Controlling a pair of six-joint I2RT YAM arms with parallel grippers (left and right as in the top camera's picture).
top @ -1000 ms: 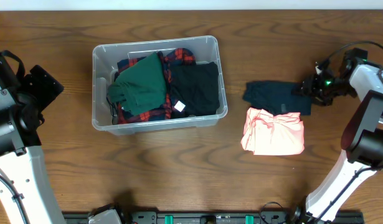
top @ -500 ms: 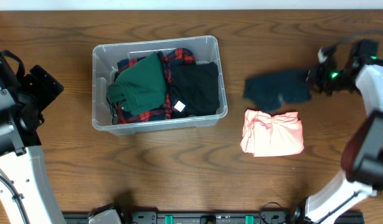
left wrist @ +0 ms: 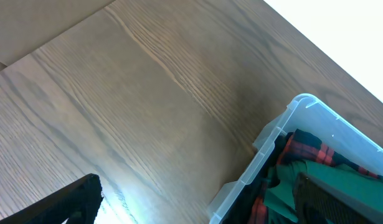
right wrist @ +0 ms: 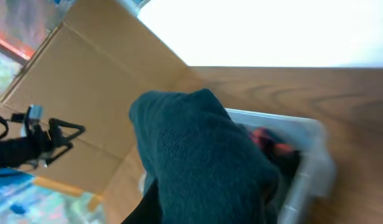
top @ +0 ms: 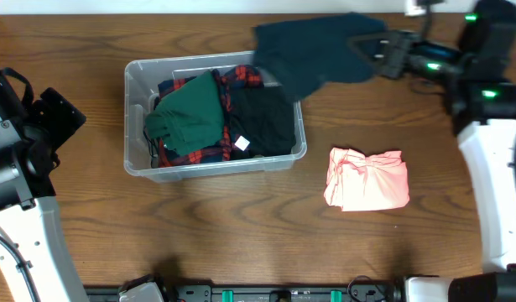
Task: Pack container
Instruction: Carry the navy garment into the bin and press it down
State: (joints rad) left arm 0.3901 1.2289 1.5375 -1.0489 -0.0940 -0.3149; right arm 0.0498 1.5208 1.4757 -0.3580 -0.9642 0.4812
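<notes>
The container (top: 133,117), a clear plastic bin, stands left of the table's centre. Inside lie a green garment (top: 190,113), a red plaid garment (top: 242,77) and a black garment (top: 262,122). My right gripper (top: 379,46) is shut on a dark teal garment (top: 308,50), which hangs in the air over the container's far right corner. In the right wrist view the teal garment (right wrist: 203,162) hides the fingers, with the container (right wrist: 312,158) behind it. My left gripper (left wrist: 203,211) stands open over bare table beside the container's left end (left wrist: 272,149), holding nothing.
A folded pink garment (top: 368,179) lies on the table right of the container. A cardboard box (right wrist: 85,106) shows beyond the table in the right wrist view. The left arm (top: 27,143) stays at the table's left edge.
My right gripper closed on the dark teal garment, lifted it off the table and carried it left and toward the back, over the container's corner. The left arm has not moved.
</notes>
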